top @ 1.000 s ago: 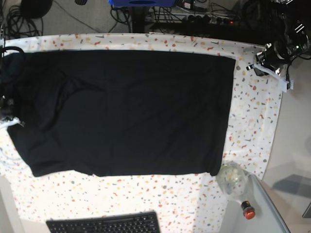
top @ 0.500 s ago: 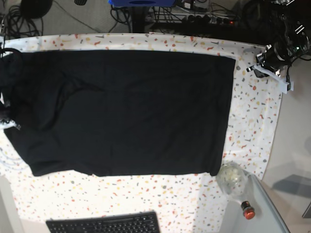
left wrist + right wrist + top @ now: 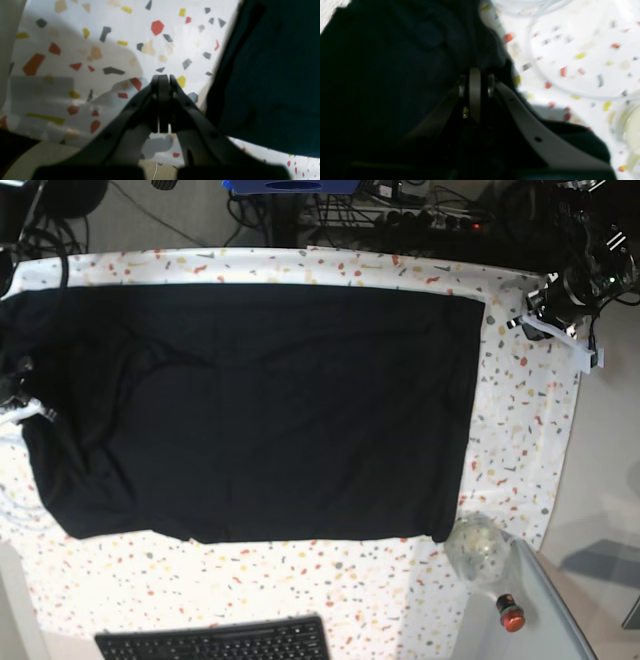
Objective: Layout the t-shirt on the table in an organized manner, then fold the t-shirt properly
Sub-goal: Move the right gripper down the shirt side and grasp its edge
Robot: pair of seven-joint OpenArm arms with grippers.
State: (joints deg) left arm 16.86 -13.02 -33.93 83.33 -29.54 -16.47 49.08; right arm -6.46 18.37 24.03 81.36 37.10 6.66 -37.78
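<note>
Lying spread across the speckled bench (image 3: 520, 410), the black t-shirt (image 3: 260, 410) is nearly flat, with creases bunched toward its left edge in the base view. There the right gripper (image 3: 475, 75) has its fingers pressed together among dark fabric, apparently pinching a fold, though blur leaves this uncertain. The left gripper (image 3: 162, 80) hovers over bare bench beside the shirt's far edge, fingers together and empty. The risk, as I judge it, is one-sided pulling: with only one arm tugging, the shirt could skew or slide toward the bench edge. The clear plastic bottle (image 3: 478, 548) near the lower corner might snag during folding.
</note>
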